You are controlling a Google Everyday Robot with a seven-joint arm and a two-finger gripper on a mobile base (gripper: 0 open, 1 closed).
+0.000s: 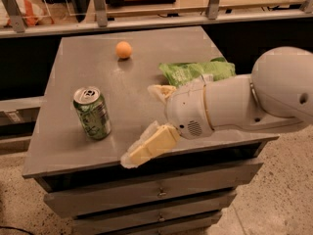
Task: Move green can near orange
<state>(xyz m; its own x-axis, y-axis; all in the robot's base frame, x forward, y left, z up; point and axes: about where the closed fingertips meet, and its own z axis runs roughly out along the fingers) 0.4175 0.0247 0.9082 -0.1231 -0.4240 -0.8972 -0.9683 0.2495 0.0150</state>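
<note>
The green can [92,113], green-and-white with a silver top and pull tab, stands upright near the front left of the grey cabinet top [88,58]. The orange [123,49], a small round fruit, lies near the back middle of the top. My gripper [146,124] is open, with one cream finger [149,146] stretched low towards the front edge and the other [161,91] further back. It is to the right of the can, apart from it and holding nothing. The white arm [254,99] reaches in from the right.
A light-green chip bag [195,71] lies on the right of the top, partly behind my arm. The cabinet has drawers [156,192] below its front edge. A railing with posts [98,6] runs behind the cabinet.
</note>
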